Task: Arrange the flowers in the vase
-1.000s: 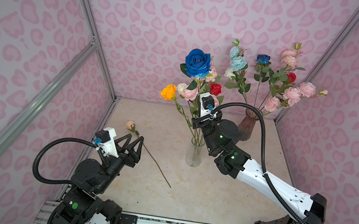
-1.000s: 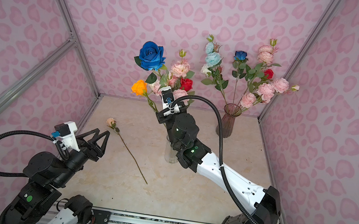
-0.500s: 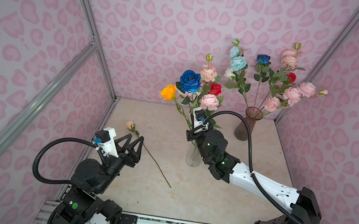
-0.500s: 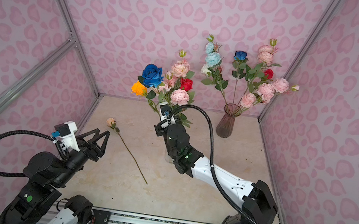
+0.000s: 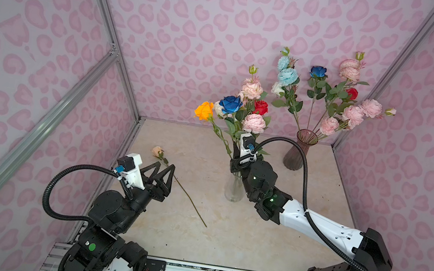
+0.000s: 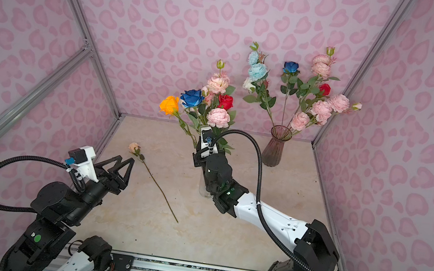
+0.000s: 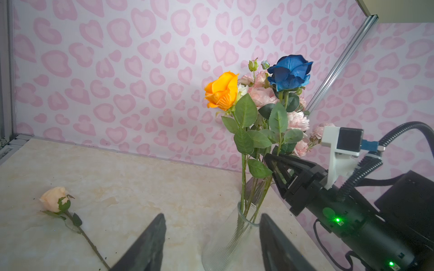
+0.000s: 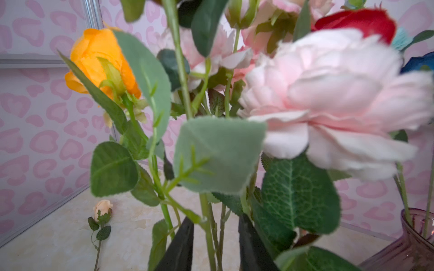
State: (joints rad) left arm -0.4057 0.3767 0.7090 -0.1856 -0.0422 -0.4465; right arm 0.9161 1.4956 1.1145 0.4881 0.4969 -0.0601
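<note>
At centre frame the flowers [image 5: 253, 123] are stood in the clear vase [image 5: 233, 192]. The right jaws are parted around their stems, apparently for release. The left jaws are held spread in the air, well above the table, left of centre.

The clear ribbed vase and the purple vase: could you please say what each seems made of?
The clear ribbed vase looks like glossy glass, possibly plastic: stems show through it. The purple vase: tinted translucent glass, apparently; stems show through its neck.

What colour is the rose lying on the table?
Peach; the rose shows best in the left wrist view.
</note>
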